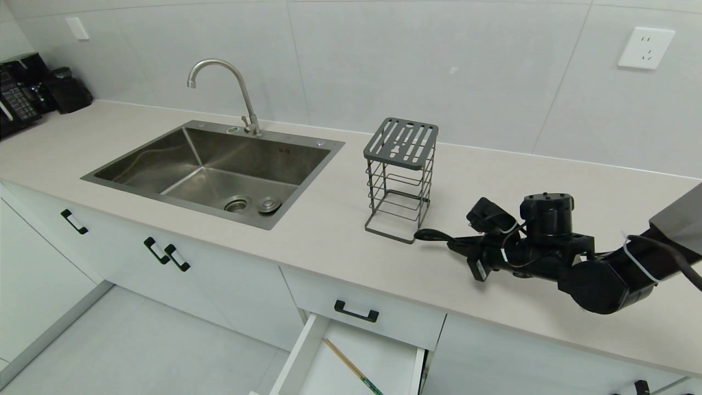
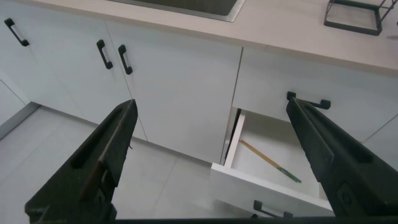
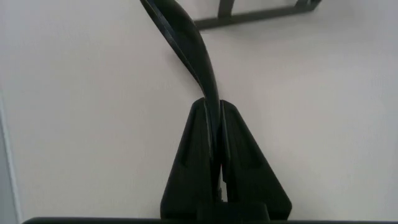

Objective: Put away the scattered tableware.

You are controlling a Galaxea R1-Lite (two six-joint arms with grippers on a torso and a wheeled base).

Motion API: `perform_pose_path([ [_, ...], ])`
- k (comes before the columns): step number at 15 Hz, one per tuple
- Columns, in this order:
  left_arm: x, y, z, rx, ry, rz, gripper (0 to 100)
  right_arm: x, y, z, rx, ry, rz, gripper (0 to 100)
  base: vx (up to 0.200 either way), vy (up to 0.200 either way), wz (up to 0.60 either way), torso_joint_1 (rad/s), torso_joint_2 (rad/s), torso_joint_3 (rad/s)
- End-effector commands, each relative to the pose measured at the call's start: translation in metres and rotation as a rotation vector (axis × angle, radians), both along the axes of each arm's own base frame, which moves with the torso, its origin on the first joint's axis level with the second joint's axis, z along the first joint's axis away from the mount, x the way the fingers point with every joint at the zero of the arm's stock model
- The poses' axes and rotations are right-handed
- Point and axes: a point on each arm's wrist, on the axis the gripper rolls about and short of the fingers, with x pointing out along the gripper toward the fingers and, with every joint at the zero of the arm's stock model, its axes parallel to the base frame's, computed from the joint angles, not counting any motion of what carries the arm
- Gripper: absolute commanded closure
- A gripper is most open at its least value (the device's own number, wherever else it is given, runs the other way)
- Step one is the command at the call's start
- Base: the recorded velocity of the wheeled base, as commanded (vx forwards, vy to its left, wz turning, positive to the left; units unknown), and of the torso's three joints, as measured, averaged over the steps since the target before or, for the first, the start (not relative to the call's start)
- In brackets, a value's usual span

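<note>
Two right fingers [image 3: 186,162] clamp the black spoon [image 3: 189,56] beside the rack [image 1: 400,175]; left fingers [image 2: 99,162] gape wide.

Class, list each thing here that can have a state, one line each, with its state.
Lower drawer: pulled open, chopstick inside.
Upper drawer: shut.
Right gripper: shut on black spoon.
Left gripper: open, holding nothing.
Wire rack: upright on counter.
Faucet: no water flowing.

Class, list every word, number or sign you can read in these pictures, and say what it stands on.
No text can be read.
Mark on the sink back wall: too small.
Green sticker by the tap: too small.
Keys on the black device: blurred.
</note>
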Motion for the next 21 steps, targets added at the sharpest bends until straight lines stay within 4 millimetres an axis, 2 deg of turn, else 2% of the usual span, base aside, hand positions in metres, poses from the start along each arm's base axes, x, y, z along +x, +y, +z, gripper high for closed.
perform_pose_path([
  [1, 0.000, 0.000, 0.000, 0.000, 0.000, 0.001, 0, -0.022, 0.002, 0.011, 0.017, -0.036, 0.029, 100, 0.000, 0.000, 0.00, 0.000, 0.00, 0.000],
  [5, 0.000, 0.000, 0.000, 0.000, 0.000, 0.001, 0, -0.083, 0.030, 0.026, 0.065, -0.030, 0.156, 100, 0.000, 0.000, 0.00, 0.000, 0.00, 0.000],
  [7, 0.000, 0.000, 0.000, 0.000, 0.000, 0.001, 0, -0.105, 0.044, 0.028, 0.072, -0.016, 0.197, 100, 0.000, 0.000, 0.00, 0.000, 0.00, 0.000],
  [12, 0.000, 0.000, 0.000, 0.000, 0.000, 0.001, 0, -0.145, 0.061, 0.027, 0.041, -0.008, 0.208, 100, 0.000, 0.000, 0.00, 0.000, 0.00, 0.000],
  [16, 0.000, 0.000, 0.000, 0.000, 0.000, 0.001, 0, -0.165, 0.082, 0.027, 0.056, 0.014, 0.263, 100, 0.000, 0.000, 0.00, 0.000, 0.00, 0.000],
  [19, 0.000, 0.000, 0.000, 0.000, 0.000, 0.001, 0, -0.180, 0.105, 0.035, 0.242, 0.175, 0.175, 100, 0.000, 0.000, 0.00, 0.000, 0.00, 0.000],
  [21, 0.000, 0.000, 0.000, 0.000, 0.000, 0.001, 0, -0.184, 0.112, 0.036, 0.262, 0.191, 0.191, 100, 0.000, 0.000, 0.00, 0.000, 0.00, 0.000],
])
